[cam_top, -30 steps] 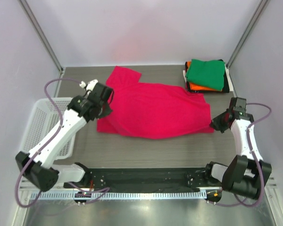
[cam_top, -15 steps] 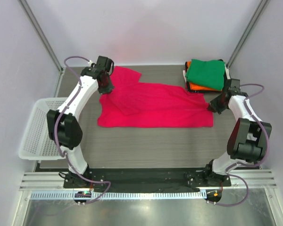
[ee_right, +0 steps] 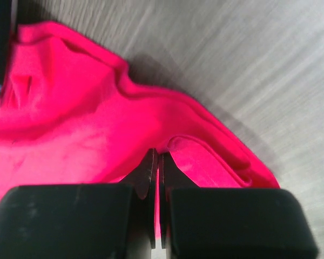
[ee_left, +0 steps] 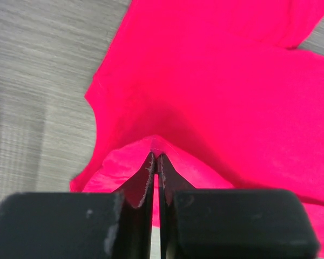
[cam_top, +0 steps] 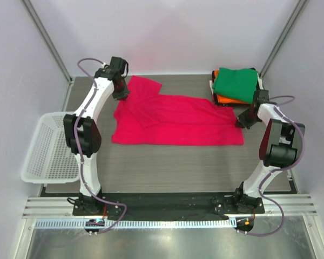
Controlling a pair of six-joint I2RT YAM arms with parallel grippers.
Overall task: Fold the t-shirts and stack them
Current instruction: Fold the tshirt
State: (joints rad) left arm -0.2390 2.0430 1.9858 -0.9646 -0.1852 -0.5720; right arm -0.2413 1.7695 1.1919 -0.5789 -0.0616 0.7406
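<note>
Looking down from above, you see the pink-red t-shirt (cam_top: pixel 178 121) spread across the middle of the surface (cam_top: pixel 167 167), just left of the folded stack (cam_top: pixel 236 86) topped in green, but the grips are hidden. Your wrist views show them: the left jaws are clamped on a pinch of the left corner of the layer being folded over, and the right jaws likewise on that layer's right corner.

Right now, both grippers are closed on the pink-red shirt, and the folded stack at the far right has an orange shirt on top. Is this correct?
Not quite. The top external view shows a green shirt on top; the orange shirt lies under it. The rest holds: the left gripper and the right gripper are both closed on the pink-red shirt.
</note>
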